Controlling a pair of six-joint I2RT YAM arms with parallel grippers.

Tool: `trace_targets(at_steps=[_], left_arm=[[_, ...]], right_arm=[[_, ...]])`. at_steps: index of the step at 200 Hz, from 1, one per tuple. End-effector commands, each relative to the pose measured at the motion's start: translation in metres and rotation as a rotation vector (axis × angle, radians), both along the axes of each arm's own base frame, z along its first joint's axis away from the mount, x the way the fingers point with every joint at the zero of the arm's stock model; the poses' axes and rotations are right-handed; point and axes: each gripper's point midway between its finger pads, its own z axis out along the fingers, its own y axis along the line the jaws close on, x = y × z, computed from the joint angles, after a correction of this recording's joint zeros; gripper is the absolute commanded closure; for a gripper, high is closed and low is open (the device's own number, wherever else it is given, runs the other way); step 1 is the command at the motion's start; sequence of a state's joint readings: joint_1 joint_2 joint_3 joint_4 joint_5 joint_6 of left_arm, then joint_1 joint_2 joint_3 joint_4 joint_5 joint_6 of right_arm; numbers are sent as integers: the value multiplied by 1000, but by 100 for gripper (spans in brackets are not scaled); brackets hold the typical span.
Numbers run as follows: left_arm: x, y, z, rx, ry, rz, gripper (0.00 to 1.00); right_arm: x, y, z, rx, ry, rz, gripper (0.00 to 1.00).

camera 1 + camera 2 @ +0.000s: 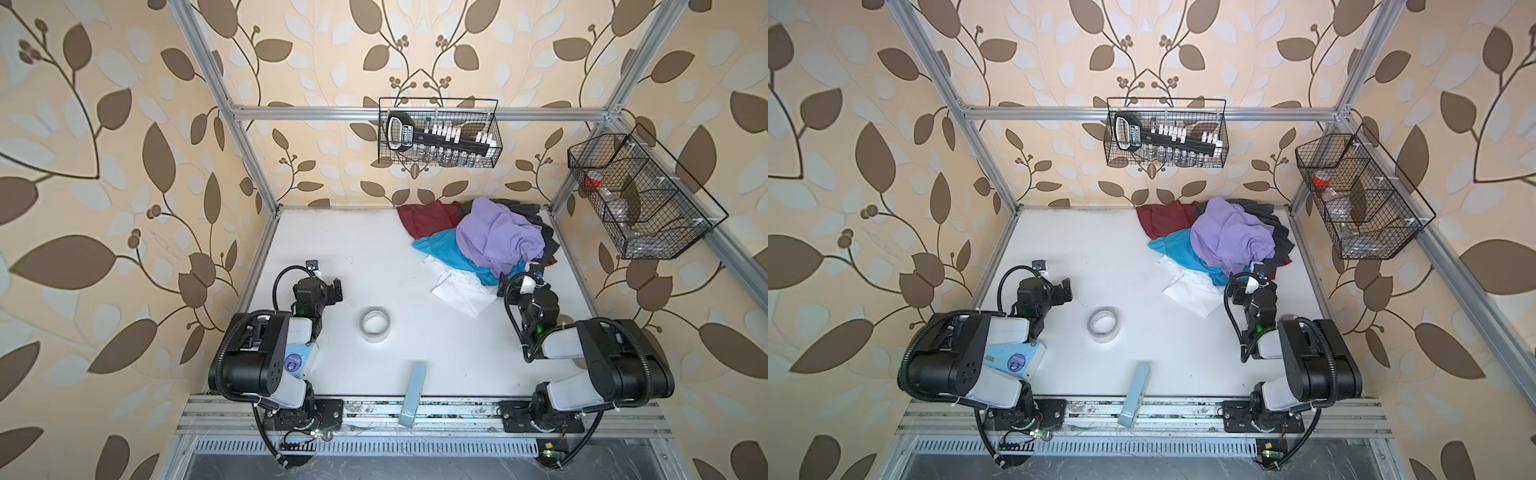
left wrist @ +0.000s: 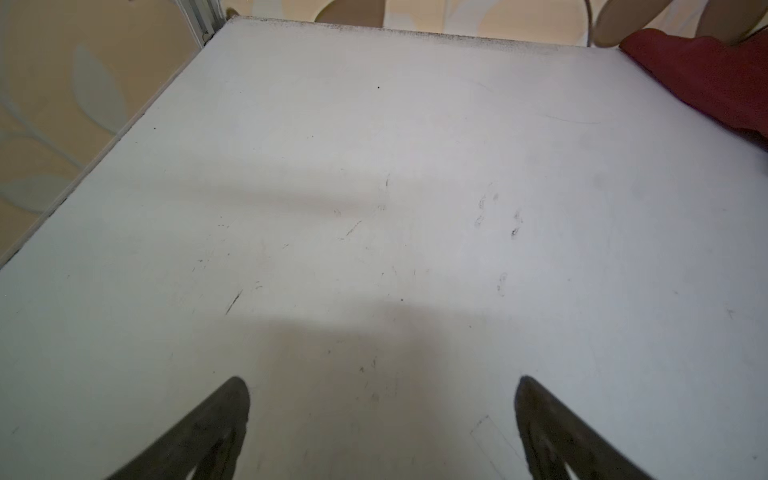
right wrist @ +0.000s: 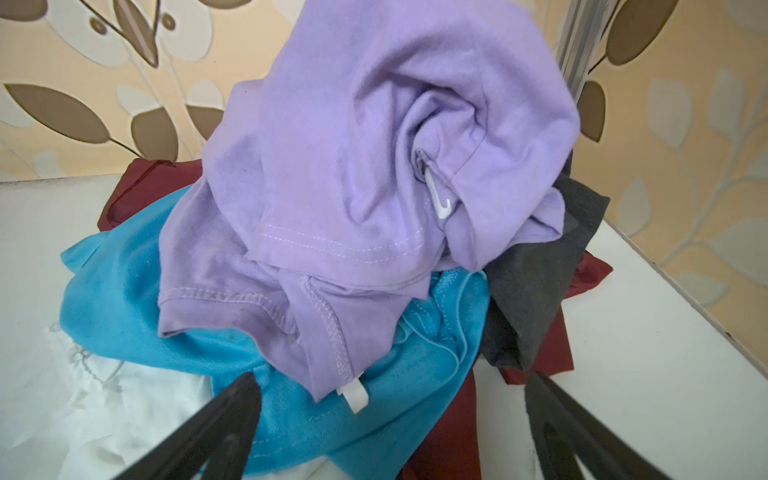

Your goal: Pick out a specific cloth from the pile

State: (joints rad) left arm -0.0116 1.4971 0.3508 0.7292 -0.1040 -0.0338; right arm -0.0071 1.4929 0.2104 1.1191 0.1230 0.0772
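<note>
White table (image 1: 353,257), pile (image 1: 490,245) in far right corner. Lilac top (image 3: 374,145) sits on heap, pinning blue shirt (image 3: 124,291). Blue sticks out near side, over white shirt (image 3: 83,415). My right gripper (image 3: 392,380) spread wide, empty, right at blue edge. Plan: bite blue fold only, go low, dodge lilac hem, drag out sideways. Left gripper (image 2: 382,383) wide too, over bare table.

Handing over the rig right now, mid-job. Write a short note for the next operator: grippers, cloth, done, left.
Left gripper: open, empty, over bare table.
Right gripper: open at the pile, with the near edge of the turquoise cloth between its jaws, not gripped.
Turquoise cloth: under the lilac garment, over the white shirt.
Done: right gripper lined up.
Left: grip the turquoise cloth, pull it clear.
</note>
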Motion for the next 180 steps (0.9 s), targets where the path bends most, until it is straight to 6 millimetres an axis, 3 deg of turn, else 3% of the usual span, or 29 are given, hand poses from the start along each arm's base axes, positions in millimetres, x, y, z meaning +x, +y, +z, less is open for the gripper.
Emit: trace_targets(at_steps=[1,180], left_arm=[[10,3,16,-9,-55,17,1],[11,2,17,-8,-55,15,1]], right_arm=[[6,1,10,-7,-34,10,0],[7,1,10,-2,-32,16,0]])
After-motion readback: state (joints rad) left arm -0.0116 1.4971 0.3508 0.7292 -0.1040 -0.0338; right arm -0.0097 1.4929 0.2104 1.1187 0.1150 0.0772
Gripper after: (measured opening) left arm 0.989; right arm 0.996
